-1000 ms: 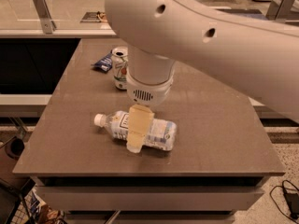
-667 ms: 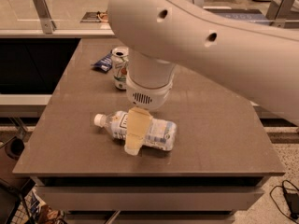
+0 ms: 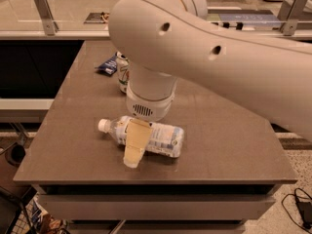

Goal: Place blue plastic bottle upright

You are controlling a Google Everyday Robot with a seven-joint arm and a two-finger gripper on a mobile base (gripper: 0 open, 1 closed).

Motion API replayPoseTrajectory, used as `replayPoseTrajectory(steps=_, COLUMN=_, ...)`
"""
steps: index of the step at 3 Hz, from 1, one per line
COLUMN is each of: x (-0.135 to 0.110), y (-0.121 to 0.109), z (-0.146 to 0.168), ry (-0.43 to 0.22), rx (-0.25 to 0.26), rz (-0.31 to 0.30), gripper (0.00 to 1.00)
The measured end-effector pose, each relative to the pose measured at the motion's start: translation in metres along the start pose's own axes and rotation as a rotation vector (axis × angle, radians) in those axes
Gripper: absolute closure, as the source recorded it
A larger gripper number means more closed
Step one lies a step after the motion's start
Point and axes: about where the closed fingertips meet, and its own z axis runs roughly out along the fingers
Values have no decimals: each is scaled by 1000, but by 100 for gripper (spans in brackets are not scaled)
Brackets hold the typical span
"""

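The blue plastic bottle [image 3: 163, 138] lies on its side on the brown table [image 3: 229, 145], near the front. It is clear, with a white and pale-blue label, and its white cap [image 3: 103, 125] points left. My gripper [image 3: 135, 144] hangs from the white wrist over the bottle's middle. Its tan part crosses in front of the bottle and reaches down to the table. The big white arm covers the upper right of the view.
A white-green drink can [image 3: 122, 71] stands behind the wrist, partly hidden by it. A small dark-blue snack wrapper [image 3: 106, 66] lies to the left of the can. The table's front edge is close below the bottle. A railing and counter run along the back.
The gripper has edged slightly forward and left over the bottle, and the arm has shifted a little. The bottle lies in the same place.
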Motion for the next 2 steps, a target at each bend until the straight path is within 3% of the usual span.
replayPoseTrajectory(steps=2, x=-1, y=1, z=-2, ry=-3, rx=5, rz=-2, gripper=42)
